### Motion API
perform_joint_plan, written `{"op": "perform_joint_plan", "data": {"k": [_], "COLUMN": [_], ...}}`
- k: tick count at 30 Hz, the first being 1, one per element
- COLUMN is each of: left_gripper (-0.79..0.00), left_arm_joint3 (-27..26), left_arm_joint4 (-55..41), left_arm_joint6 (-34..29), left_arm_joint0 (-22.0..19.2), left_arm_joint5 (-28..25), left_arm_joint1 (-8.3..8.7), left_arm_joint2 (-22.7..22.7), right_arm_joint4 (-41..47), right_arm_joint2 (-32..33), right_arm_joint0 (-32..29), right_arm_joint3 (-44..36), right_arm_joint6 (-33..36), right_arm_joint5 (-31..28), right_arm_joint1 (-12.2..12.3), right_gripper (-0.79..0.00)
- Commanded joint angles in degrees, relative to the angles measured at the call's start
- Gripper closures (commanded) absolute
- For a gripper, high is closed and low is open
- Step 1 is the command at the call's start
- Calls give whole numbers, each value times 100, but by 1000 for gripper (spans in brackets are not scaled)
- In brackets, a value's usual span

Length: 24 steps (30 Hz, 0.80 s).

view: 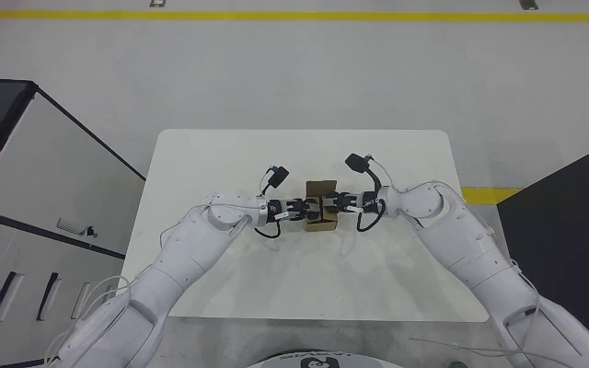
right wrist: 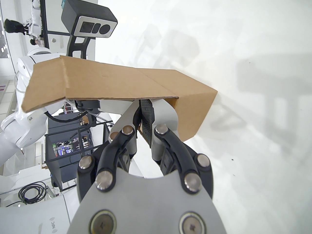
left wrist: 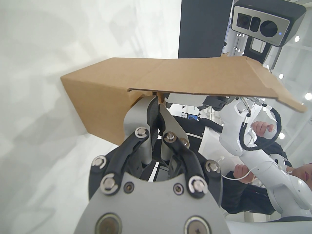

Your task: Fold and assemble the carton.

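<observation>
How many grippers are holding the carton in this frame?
2. The left gripper pinches one side of the carton, the right gripper the opposite side, in the middle of the table.

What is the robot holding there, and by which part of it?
Both hold the cardboard carton: the left gripper pinches a panel edge at one open end, the right gripper at the opposite end.
</observation>
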Motion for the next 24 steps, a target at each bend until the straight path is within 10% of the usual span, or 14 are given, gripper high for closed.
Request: {"op": "perform_joint_plan", "data": {"k": [1,24], "left_gripper": [0,0], "left_arm_joint3": [-2,-312], "left_arm_joint4": [7,30], "left_arm_joint6": [7,-101], "left_arm_joint0": [6,211], "left_arm_joint5": [16,-146], "left_arm_joint1": [-4,55], "left_arm_joint2": [-9,-291], "right_arm_joint4": [-9,234], "right_arm_joint2": [12,380], "right_arm_joint0": [-11,-257], "right_arm_joint3": [-10,-117], "right_arm_joint6": [4,124], "right_arm_joint5": [2,-230], "right_arm_joint1": [-2,49], "right_gripper": [0,0]}}
